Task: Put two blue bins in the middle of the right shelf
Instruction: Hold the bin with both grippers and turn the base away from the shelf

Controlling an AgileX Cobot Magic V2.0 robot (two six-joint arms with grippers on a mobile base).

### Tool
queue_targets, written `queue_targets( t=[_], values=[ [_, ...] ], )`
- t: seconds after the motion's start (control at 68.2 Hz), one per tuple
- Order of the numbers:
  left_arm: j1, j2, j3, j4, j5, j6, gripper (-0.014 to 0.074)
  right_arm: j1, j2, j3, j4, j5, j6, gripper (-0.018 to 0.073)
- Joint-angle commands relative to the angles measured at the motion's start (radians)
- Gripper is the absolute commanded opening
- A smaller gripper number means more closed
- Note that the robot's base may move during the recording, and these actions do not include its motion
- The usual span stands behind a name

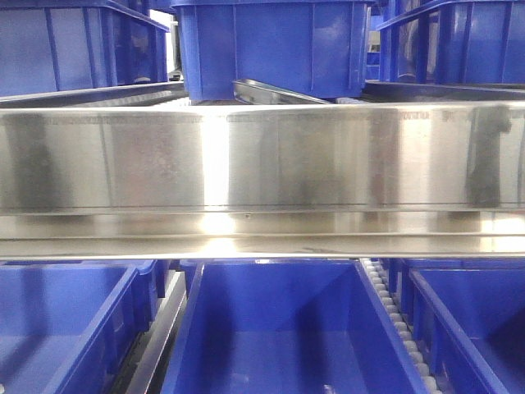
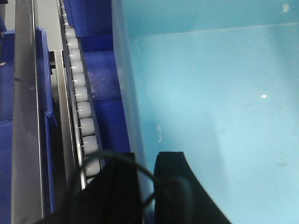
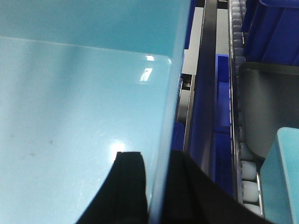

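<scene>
One pale blue bin (image 2: 215, 107) fills the right of the left wrist view, its smooth inside floor showing. My left gripper (image 2: 145, 161) is shut on its left wall, one black finger (image 2: 173, 186) inside and the other outside. In the right wrist view the same bin (image 3: 79, 102) fills the left. My right gripper (image 3: 156, 158) is shut on its right wall, straddling it the same way. A corner of a second pale blue bin (image 3: 282, 177) shows at the lower right. In the front view I see neither pale bin and neither gripper.
A steel shelf beam (image 1: 262, 156) crosses the front view, with dark royal-blue bins above (image 1: 271, 41) and below (image 1: 271, 328). Roller tracks (image 2: 84, 109) (image 3: 247, 175) run close beside the held bin. A dark grey tray (image 3: 266, 107) lies to the right.
</scene>
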Motion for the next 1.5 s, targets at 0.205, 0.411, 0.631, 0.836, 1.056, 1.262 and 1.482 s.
queue_targets(
  t=[0.205, 0.411, 0.631, 0.836, 1.056, 1.262, 1.482],
  values=[
    [0.001, -0.023, -0.016, 0.032, -0.026, 0.013, -0.0111, -0.007, -0.016, -0.01, -0.051, -0.036, -0.017, -0.0153],
    [0.001, -0.023, -0.016, 0.032, -0.026, 0.013, -0.0111, -0.007, -0.016, -0.01, -0.051, -0.036, -0.017, -0.0153],
    [0.001, -0.023, -0.016, 0.032, -0.026, 0.013, -0.0111, -0.007, -0.016, -0.01, -0.051, -0.036, -0.017, -0.0153],
    [0.001, -0.023, -0.016, 0.032, -0.026, 0.013, -0.0111, -0.007, -0.016, -0.01, -0.051, -0.036, -0.017, -0.0153],
    [0.001, -0.023, -0.016, 0.032, -0.026, 0.013, -0.0111, -0.007, -0.016, -0.01, -0.051, -0.036, -0.017, -0.0153],
    [0.001, -0.023, -0.016, 0.032, -0.026, 0.013, -0.0111, -0.007, -0.016, -0.01, -0.051, -0.036, -0.017, -0.0153],
    [0.001, -0.023, -0.016, 0.032, -0.026, 0.013, -0.0111, -0.007, -0.016, -0.01, -0.051, -0.036, -0.017, -0.0153]
  ],
)
